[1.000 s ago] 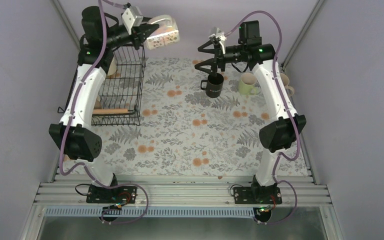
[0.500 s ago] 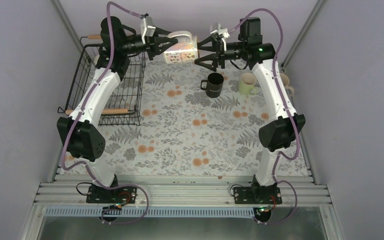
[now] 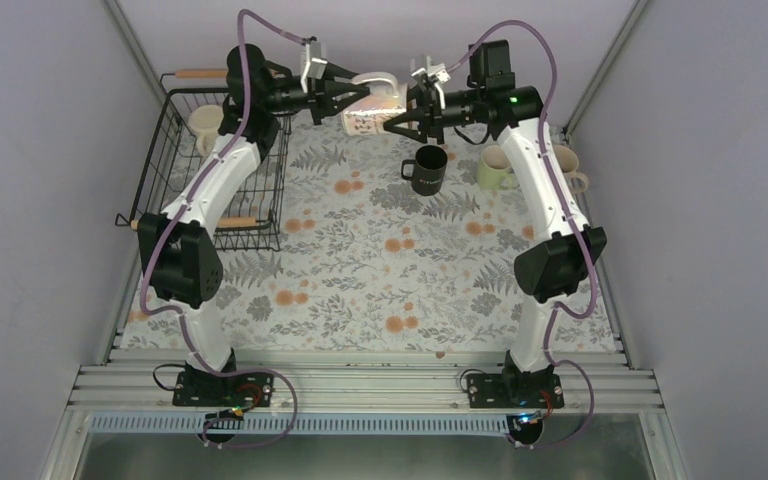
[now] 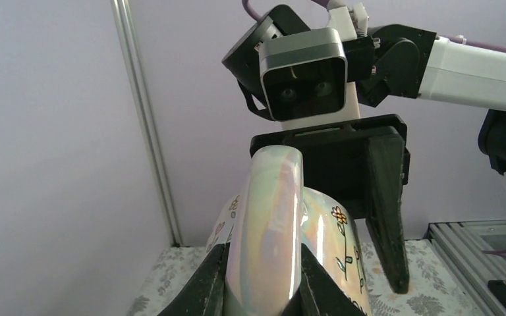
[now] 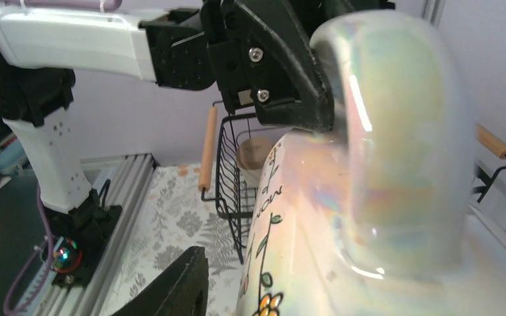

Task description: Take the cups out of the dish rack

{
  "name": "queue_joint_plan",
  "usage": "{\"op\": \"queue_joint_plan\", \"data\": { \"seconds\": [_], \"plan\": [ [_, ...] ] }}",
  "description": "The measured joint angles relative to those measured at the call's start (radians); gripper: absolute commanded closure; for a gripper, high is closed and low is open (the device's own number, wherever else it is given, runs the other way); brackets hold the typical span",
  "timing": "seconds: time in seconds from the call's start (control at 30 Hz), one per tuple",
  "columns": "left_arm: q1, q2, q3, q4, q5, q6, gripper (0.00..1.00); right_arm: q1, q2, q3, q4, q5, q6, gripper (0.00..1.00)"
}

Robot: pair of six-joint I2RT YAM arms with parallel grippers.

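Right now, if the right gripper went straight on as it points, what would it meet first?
Probably the floral mug in the left gripper; the open right gripper straddles it.

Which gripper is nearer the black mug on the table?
Right. Right gripper hangs open just beyond the black mug; left gripper, shut on the floral mug, is farther left.

The pearly floral mug (image 5: 316, 250) bears sideways dark letters, seemingly "MO"; print on the black mug (image 3: 427, 170) is illegible.
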Motion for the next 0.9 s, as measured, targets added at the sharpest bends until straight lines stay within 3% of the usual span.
{"op": "queue_joint_plan", "data": {
  "seconds": [0.07, 0.23, 0.3, 0.37, 0.47, 0.63, 0.77, 0.9],
  "plan": [
    [-0.005, 0.014, 0.004, -0.001, 0.007, 0.000, 0.98, 0.005, 0.003, 0.004, -0.031, 0.023, -0.017, 0.96],
    [-0.008, 0.021, 0.023, -0.018, 0.033, 0.103, 0.96, 0.008, 0.014, 0.023, -0.124, 0.080, 0.007, 0.97],
    [-0.008, 0.021, 0.033, -0.063, 0.035, 0.141, 0.87, 0.013, 0.012, 0.024, -0.136, 0.106, 0.001, 0.97],
    [-0.007, 0.021, 0.045, -0.107, 0.036, 0.182, 0.83, 0.016, 0.010, 0.024, -0.142, 0.129, -0.005, 0.97],
    [-0.009, 0.021, 0.067, -0.196, 0.039, 0.255, 0.63, 0.020, -0.005, 0.008, -0.151, 0.165, -0.014, 0.97],
    [-0.016, 0.013, 0.151, -0.348, 0.007, 0.342, 0.14, 0.026, -0.027, -0.050, -0.219, 0.368, -0.050, 0.97],
    [-0.015, -0.016, 0.225, -0.443, 0.000, 0.402, 0.01, 0.021, -0.021, -0.084, -0.290, 0.499, -0.060, 0.97],
    [-0.012, -0.039, 0.298, -0.563, -0.005, 0.481, 0.00, 0.003, -0.024, -0.105, -0.328, 0.600, -0.076, 0.97]
  ]
}}
